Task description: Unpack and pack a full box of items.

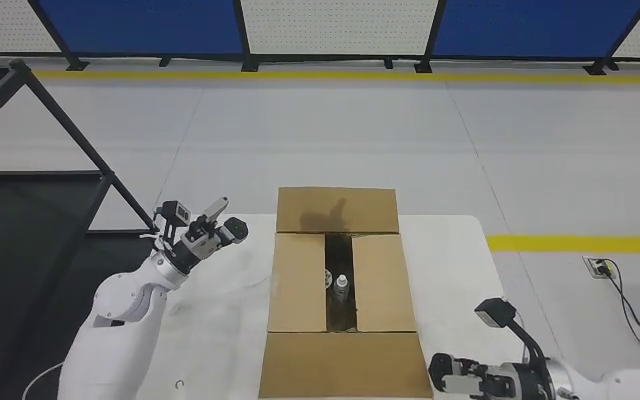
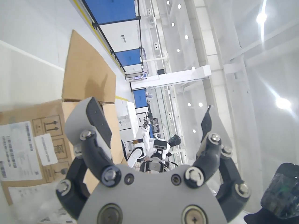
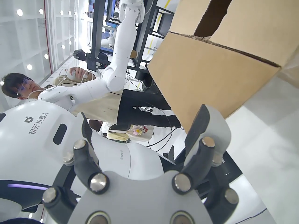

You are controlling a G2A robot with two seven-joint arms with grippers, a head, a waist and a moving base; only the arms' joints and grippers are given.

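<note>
Both empty and wide open, left pincer (image 2: 151,110) and right pincer (image 3: 144,115) should each peel back 1 flap of the cardboard box (image 1: 300,290).

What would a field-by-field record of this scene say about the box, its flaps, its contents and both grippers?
Box: brown cardboard box, standing on the white table
Flaps: far flap and near flap folded outward; side flaps folded inward, with a dark gap between them
Contents: white-capped bottle and part of a round whitish item visible in the gap; the rest is hidden
Left arm: left gripper open, empty, raised beside the box
Right arm: right gripper open, empty, by a near corner of the box
</note>
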